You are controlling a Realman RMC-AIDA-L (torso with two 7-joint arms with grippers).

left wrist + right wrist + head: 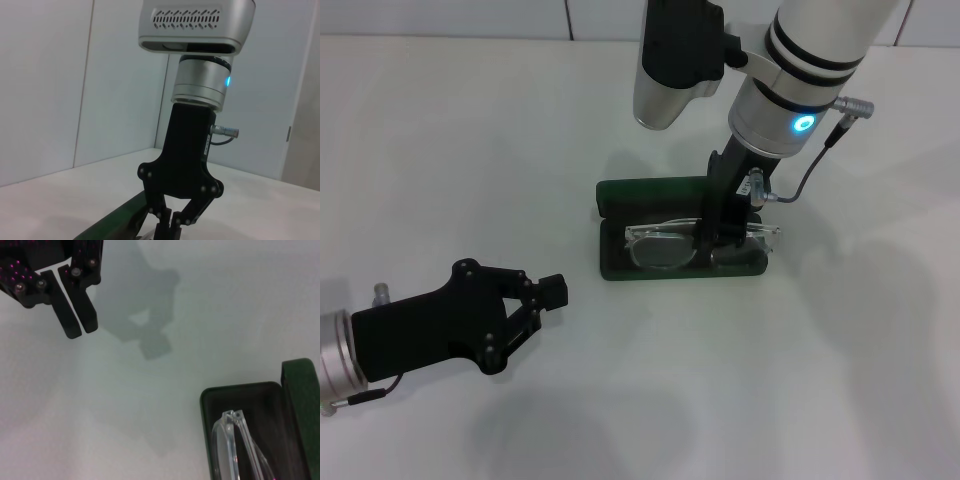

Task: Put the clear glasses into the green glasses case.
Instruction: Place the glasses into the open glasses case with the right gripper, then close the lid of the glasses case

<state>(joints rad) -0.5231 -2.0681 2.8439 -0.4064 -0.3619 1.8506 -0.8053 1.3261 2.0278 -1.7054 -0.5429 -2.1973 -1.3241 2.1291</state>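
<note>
The green glasses case (pixel 650 192) lies open at the table's middle, its lid standing up along the far side. The clear glasses (pixel 660 245) are held lengthwise just above its dark tray, one end reaching past the right rim. My right gripper (pixel 705 238) comes straight down onto the glasses' middle and is shut on them. The left wrist view shows that same right gripper (pixel 167 227) pinched together beside the case's green lid (pixel 117 220). My left gripper (pixel 552 290) is shut and holds nothing, low over the table to the front left of the case. The right wrist view shows it (pixel 81 330) away from the case (pixel 210 400) and glasses (pixel 235 445).
The white tabletop (pixel 840 380) stretches around the case on every side. A white tiled wall (pixel 470 18) runs along the far edge.
</note>
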